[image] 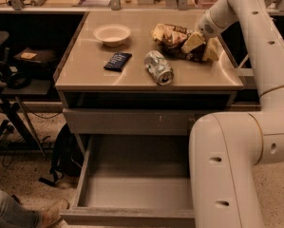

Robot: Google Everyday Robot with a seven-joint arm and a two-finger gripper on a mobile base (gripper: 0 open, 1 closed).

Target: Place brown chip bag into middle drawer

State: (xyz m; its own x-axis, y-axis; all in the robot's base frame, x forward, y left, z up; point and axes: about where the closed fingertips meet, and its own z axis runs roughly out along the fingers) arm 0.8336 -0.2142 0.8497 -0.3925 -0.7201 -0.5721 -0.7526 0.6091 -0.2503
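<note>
The brown chip bag (171,36) lies crinkled on the tabletop at the back right. My gripper (200,47) is down at the bag's right end, touching it. The arm reaches in from the upper right. The middle drawer (127,216) is pulled out wide open below the table. Its smooth floor is bare, and my arm's large white link covers its right part.
On the table (89,75) there are a white bowl (112,33), a small flat dark-blue packet (117,61) and a silver drink can (159,67) lying on its side just left of the bag. A closed drawer front (127,121) with pale scratch marks sits above the open drawer. A person's leg (8,213) is at the bottom left.
</note>
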